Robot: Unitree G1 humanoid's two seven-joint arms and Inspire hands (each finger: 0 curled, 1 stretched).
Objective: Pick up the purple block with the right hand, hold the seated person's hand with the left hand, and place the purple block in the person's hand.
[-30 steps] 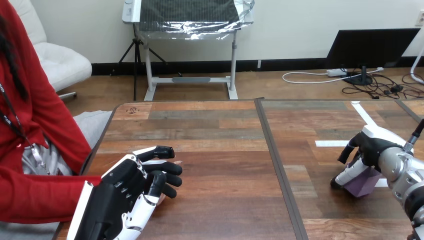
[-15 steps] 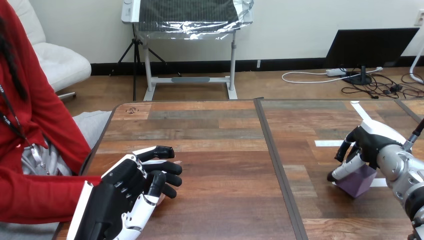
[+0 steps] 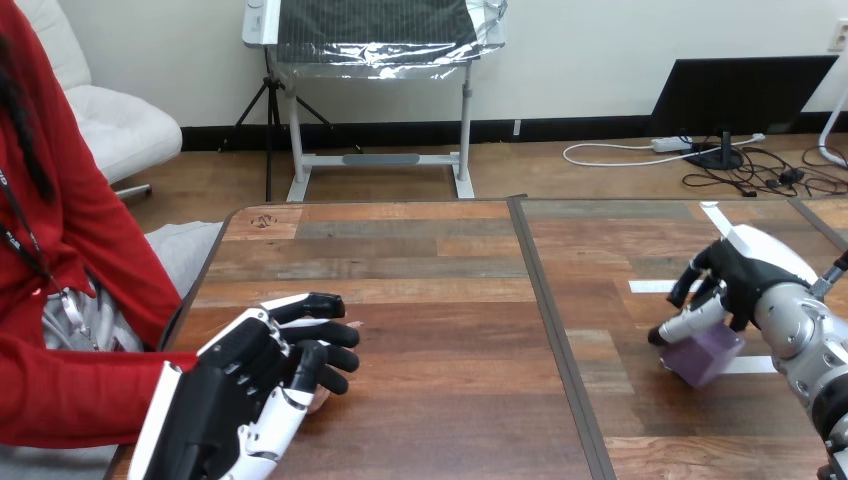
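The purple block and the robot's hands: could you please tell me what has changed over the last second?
The right hand, its fingers curled round the block, has carried it a little to the left and further up the view; whether the block has left the table I cannot tell. The left hand stays curled over the person's hand, where it was.

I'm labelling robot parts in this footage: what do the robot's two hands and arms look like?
The left hand is black with white shells on its back and black-and-white jointed fingers. The right hand matches, black under a white shell, and ends a rounded silver forearm.
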